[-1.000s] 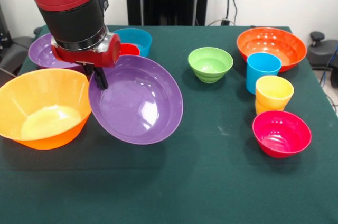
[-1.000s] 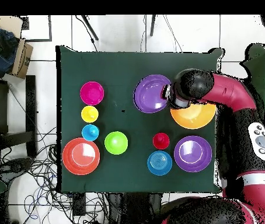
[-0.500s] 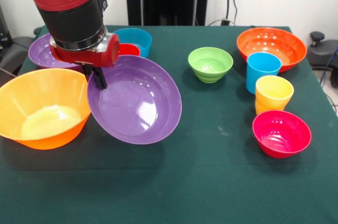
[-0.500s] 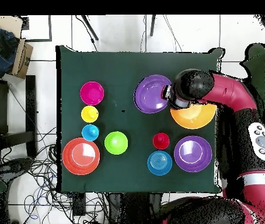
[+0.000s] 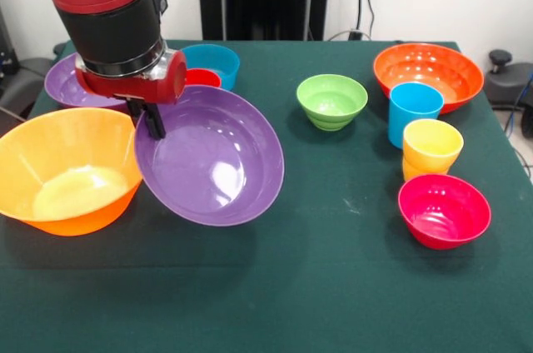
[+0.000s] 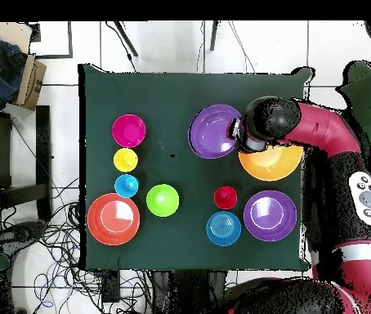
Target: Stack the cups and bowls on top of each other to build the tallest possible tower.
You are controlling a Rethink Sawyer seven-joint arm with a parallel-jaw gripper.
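The green surface [image 5: 333,286] carried everything, and over its left side hung the red and black arm [image 5: 112,12]. Its hand [image 5: 152,120] was clamped on the rim of a purple bowl [image 5: 212,161], holding it tipped up so the hollow faced the near side. That bowl sat just right of the yellow-orange bowl [image 5: 67,170], the biggest one, and their rims looked to be touching, though I could not be sure. Far on the right stood the orange bowl [image 5: 429,74]. At the far left, half behind the arm, rested a second purple bowl [image 5: 67,82].

Behind the held bowl was the blue bowl [image 5: 215,62], with a red cup [image 5: 202,78] just in front of it. Near the middle, well apart from the rest, stood the green bowl [image 5: 331,101].

On the right side, a row ran from far to near: the light blue cup [image 5: 414,111] just in front of the orange bowl, then the yellow cup [image 5: 430,149], then the pink bowl [image 5: 444,210] nearest of all. Each cup stood upright with its mouth up.
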